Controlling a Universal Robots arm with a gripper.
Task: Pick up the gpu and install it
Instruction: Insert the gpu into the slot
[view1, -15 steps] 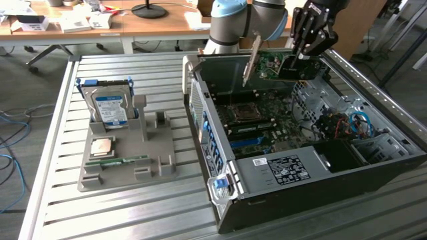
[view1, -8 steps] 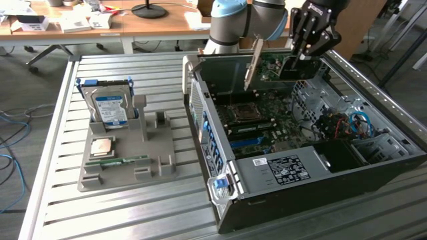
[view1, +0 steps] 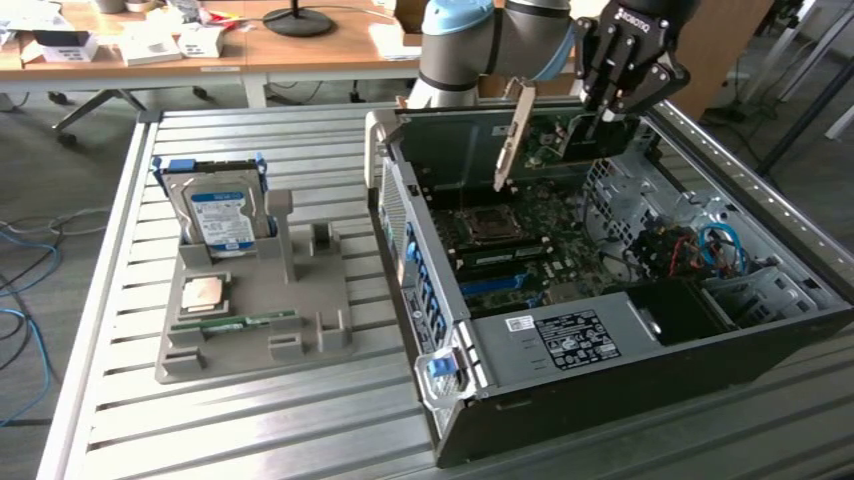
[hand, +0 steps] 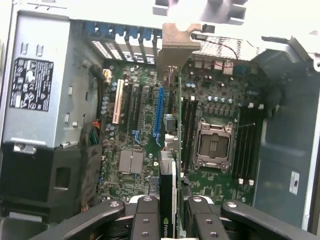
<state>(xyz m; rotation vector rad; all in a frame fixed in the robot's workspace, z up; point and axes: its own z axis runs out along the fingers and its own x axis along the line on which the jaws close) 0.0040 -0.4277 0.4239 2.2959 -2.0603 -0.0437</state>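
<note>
- Plainly, the gripper is clamped on the gpu. Its fingers press the two flat faces near one end, so the card hangs on edge and cannot swing.
- The gpu is held in the air over the open case, above the motherboard. I judge it is not seated in any slot.
- The bracket points toward the case's rear wall, where the card openings are. That looks deliberate, as the metal end has to meet that wall.
- From the wrist view, the card runs parallel to the long blue slot and just beside its line. Whether it sits exactly over the slot, I cannot tell.
- The gpu is a thin, flat board, green on the face seen from the exterior view. A dark part with a green logo shows between the fingers. The bracket is a pale metal strip that reaches lower than the board.
- The drive stands in its holder, well apart on the exterior view's left and out of the arm's way.
</note>
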